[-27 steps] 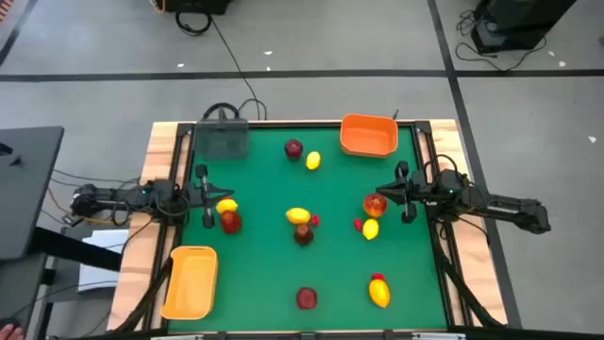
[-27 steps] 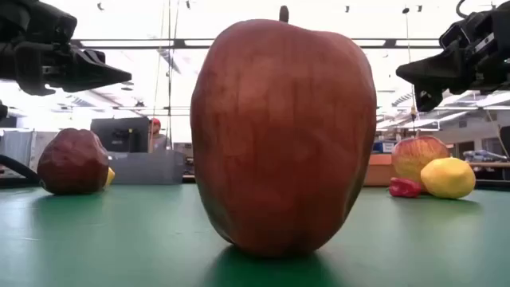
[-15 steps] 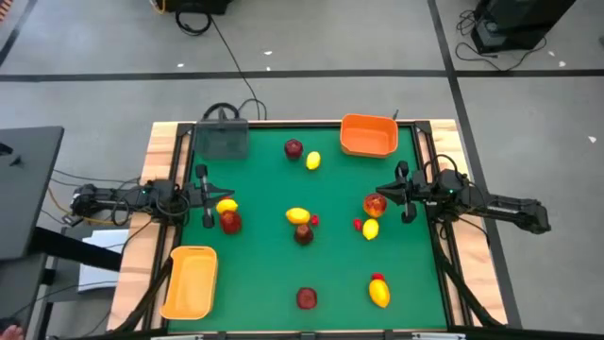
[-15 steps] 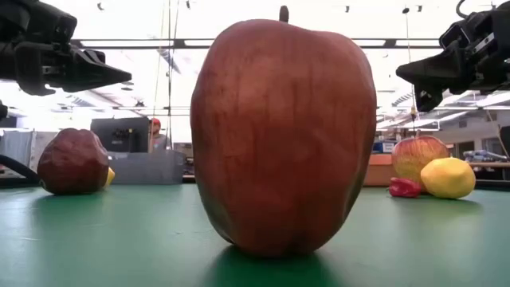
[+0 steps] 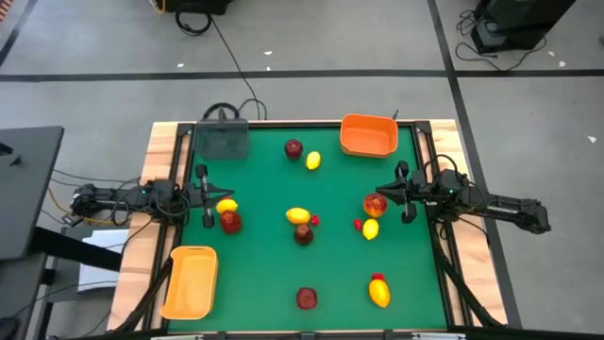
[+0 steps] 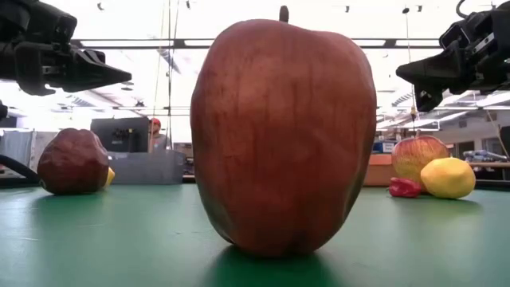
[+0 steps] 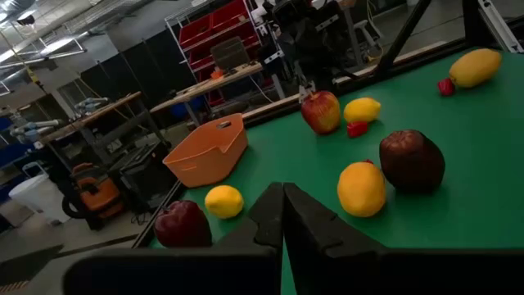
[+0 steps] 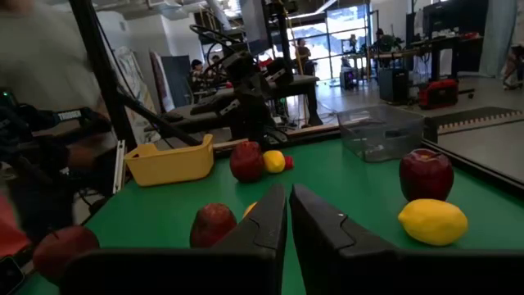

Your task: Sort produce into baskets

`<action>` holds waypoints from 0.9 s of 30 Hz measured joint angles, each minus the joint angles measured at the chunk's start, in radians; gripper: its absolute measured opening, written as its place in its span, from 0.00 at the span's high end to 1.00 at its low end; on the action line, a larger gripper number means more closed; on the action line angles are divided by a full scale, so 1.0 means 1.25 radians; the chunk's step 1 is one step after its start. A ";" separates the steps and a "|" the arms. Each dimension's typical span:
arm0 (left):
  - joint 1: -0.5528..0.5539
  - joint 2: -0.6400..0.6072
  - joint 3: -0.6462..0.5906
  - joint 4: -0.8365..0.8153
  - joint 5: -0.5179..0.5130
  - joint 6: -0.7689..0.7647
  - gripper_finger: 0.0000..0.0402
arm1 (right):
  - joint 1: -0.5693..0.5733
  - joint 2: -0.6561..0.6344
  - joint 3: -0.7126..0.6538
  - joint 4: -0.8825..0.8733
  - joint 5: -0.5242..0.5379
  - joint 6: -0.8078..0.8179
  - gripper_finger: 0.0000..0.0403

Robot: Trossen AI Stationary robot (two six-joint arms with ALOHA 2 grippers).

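Observation:
Toy produce lies scattered on the green table: lemons (image 5: 313, 161) (image 5: 297, 216), dark red apples (image 5: 293, 148) (image 5: 307, 298), a red-orange apple (image 5: 375, 205) and small red bits (image 5: 358, 224). One orange basket (image 5: 368, 135) stands at the far right, another (image 5: 192, 280) at the near left, and the grey tray (image 5: 223, 140) at the far left. My left gripper (image 5: 217, 196) hovers shut at the left edge, close to a lemon (image 5: 226, 206) and an apple (image 5: 231, 222). My right gripper (image 5: 380, 194) hovers shut at the right edge by the red-orange apple. Both hang above the table (image 6: 103, 76) (image 6: 410, 73).
A dark red apple (image 6: 283, 135) stands right in front of the low camera and hides the table's middle. A lemon with a red bit (image 5: 378, 291) lies near the front right. Wooden rails (image 5: 156, 179) border the table's left and right sides. People show in the room behind.

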 joint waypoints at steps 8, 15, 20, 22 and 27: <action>0.000 0.000 0.000 0.000 0.000 0.000 0.96 | 0.000 0.000 0.000 0.000 0.000 0.000 0.91; 0.000 0.000 0.000 0.000 0.000 0.000 0.96 | 0.000 0.000 0.000 0.000 0.000 0.000 0.91; 0.001 0.000 0.000 0.010 -0.009 0.012 0.96 | 0.000 0.000 0.000 0.000 0.000 0.000 0.91; 0.005 0.006 -0.004 0.054 -0.028 0.051 0.96 | 0.000 0.000 0.000 0.000 0.000 0.000 0.91; 0.005 0.015 -0.028 0.177 -0.083 0.132 0.96 | 0.000 0.000 0.000 0.000 0.000 0.000 0.91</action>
